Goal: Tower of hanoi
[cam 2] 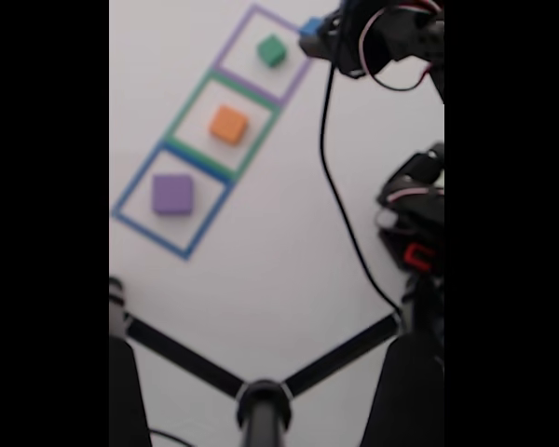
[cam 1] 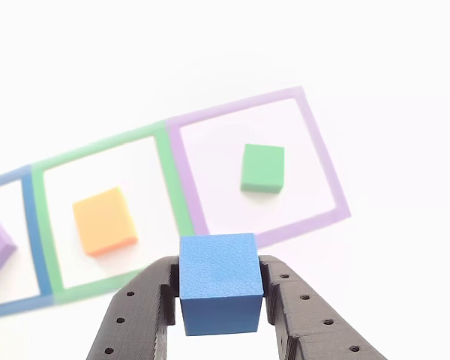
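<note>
**Tower of Hanoi blocks: light, matte, best pinched on flat opposite sides**

The tower of hanoi is spread out as four separate blocks. The largest, the flat purple block (cam 2: pixel 172 195), lies inside the blue taped outline (cam 2: pixel 130 228) on the white tabletop (cam 2: pixel 289 279). It looks low and wide, so a pinch across two opposite edges would leave little height to hold.

The orange block (cam 1: pixel 104 220) sits inside the green taped outline (cam 1: pixel 165 161), roughly centred, with clear space on every side for the jaws to come down around it.

The green cube (cam 1: pixel 262 167) rests in the purple taped outline (cam 1: pixel 319 150), also clear of the tape.

The smallest, the blue cube (cam 1: pixel 217 283), is held in the gripper (cam 1: pixel 219 300), the jaws closed on its left and right faces as the other view shows them; in the fixed view it hangs by the purple outline's far corner. All four look like matte foam: probably light, slightly yielding and not slippery. Squeezing mid-face, square to the sides, should keep a cube from twisting.
</note>
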